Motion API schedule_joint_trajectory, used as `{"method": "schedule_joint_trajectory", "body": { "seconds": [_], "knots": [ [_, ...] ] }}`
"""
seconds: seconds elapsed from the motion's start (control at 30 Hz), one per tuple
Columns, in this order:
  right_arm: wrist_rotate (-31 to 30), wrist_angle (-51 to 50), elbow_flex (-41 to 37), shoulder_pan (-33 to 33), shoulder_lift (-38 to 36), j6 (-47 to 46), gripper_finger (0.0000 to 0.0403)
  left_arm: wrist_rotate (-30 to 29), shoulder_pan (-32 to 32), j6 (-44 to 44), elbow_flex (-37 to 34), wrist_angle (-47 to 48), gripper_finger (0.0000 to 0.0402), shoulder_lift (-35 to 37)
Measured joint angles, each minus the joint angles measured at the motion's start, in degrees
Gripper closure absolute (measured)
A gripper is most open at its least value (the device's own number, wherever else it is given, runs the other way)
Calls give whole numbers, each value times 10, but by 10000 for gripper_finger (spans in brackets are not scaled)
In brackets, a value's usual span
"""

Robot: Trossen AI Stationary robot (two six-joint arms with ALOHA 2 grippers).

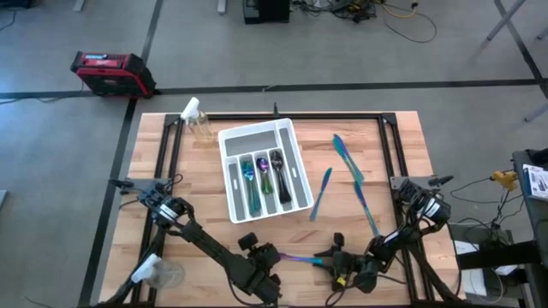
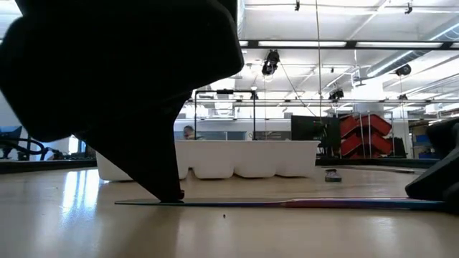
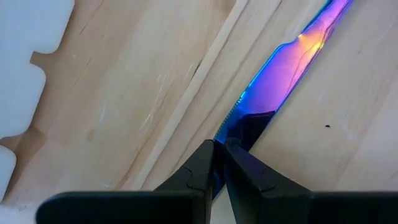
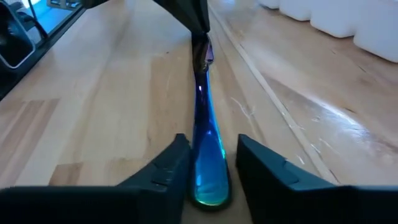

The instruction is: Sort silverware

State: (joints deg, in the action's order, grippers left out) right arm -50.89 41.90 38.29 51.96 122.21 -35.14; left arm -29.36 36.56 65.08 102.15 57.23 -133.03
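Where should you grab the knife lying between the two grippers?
Probably the handle end of the knife: it lies flat on the table, so come from above, fingers straddling its narrow width. The right gripper is open around that end; the left gripper is shut on top of the blade, not gripping it.

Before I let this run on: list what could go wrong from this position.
1. The left gripper's closed fingertips only rest on top of the knife's blade, which lies flat on the table; so narrow a hold could slip or let it swing when lifted.
2. The right gripper is open around the handle end; closing or pulling could drag the knife out from under the left.
3. The tray slots already hold pieces; a tilted knife might catch a divider.
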Motion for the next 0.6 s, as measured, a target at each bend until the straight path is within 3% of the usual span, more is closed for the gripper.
{"method": "schedule_joint_trajectory", "body": {
  "seconds": [0.1, 0.23, 0.4, 0.5, 0.6],
  "knots": [
    [0, -5, 0, -1, 0, 0, 347, -1, 0, -2, 0, -4, 377, 0],
    [0, -7, 0, -1, 0, 13, 349, -16, 0, -34, 16, -39, 377, -2],
    [5, -7, 0, -2, 0, 50, 349, -76, 3, -190, 31, -153, 377, -2],
    [11, -6, 1, -2, -2, 65, 349, -77, 0, -291, 31, -231, 377, -2],
    [22, -6, 1, -3, -6, 82, 347, -66, -8, -315, 31, -248, 377, -1]
  ]
}}
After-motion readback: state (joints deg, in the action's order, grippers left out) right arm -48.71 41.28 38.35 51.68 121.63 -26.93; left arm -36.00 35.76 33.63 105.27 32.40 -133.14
